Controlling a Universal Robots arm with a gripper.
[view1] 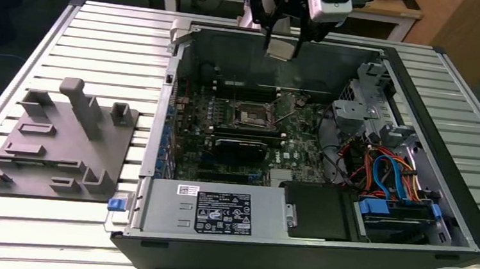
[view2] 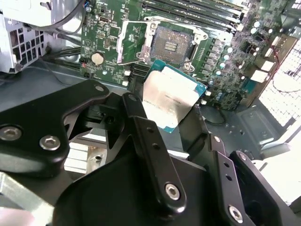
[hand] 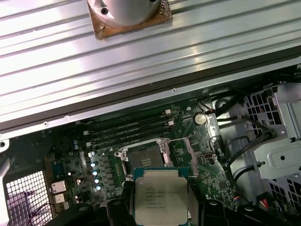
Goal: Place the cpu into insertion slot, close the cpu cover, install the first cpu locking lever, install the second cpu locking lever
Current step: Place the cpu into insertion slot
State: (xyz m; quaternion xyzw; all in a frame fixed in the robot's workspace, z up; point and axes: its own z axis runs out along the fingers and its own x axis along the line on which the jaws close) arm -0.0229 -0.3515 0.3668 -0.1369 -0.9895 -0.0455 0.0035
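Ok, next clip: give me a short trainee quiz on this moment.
1. True or false: the flat square silver-topped cpu already sits in the square black insertion slot.
2. The black gripper is: A open; B shut on the cpu; C shut on a cable.
3. Fill in: the thin silvery metal cpu cover stands ____.
Key: 1 false; 2 B; 3 open.

cpu (view1: 281, 50): silver-grey square, tilted, aloft at exterior view's top centre. insertion slot (view1: 251, 115): empty, mid-frame below. cpu cover (view2: 123, 47): swung open beside slot.
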